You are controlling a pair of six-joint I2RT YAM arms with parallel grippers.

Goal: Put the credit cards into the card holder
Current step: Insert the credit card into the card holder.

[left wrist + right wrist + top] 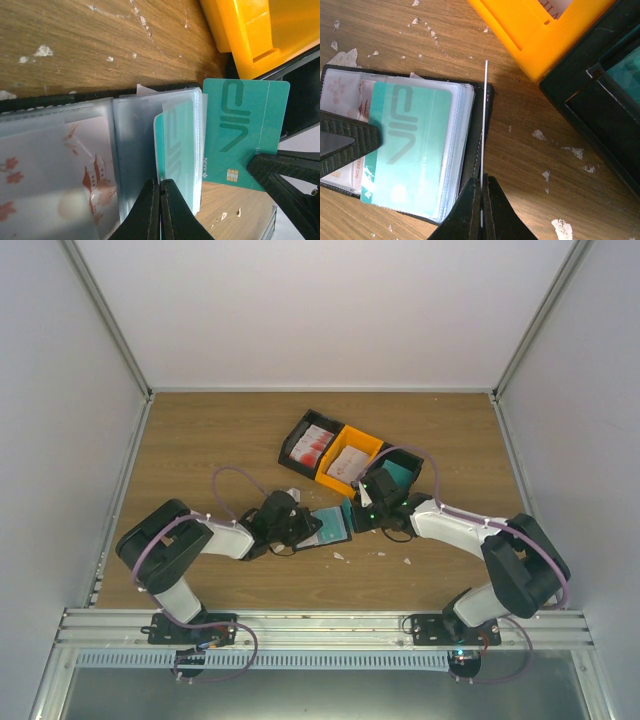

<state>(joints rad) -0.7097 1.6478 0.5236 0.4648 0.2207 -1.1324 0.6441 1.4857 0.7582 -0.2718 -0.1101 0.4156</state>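
top external view: left gripper (296, 524) and right gripper (362, 508) meet over the card holder (330, 528), which lies open on the table between them, just ahead of the left fingers and just to the left of the right ones. left wrist view: left jaws closed with no gap, tips at the edge of a clear sleeve leaf of the holder and seemingly pinching it; whether the leaf is truly between the pads cannot be told. sleeved teal card (177, 145) sits part-way in a pocket just ahead of these fingertips. held teal card (245, 125) stands to the right of this hand, beside the holder's edge, one corner in the right gripper. orange tray (250, 30) lies beyond it. right wrist view: right jaws shut on the held teal card, seen edge-on as a thin line running straight ahead from the fingertips. it stands upright along the holder's right edge, touching or just beside it, and not in any pocket. white scraps (538, 134) lie on the wood to the right of this hand. step in hand, as judged: feeding the held card into a free slot. to do it well: tip the card flat toward the page, square its leading edge with one pocket mouth, slide slowly, pin the holder with the left hand, and release only once seated.
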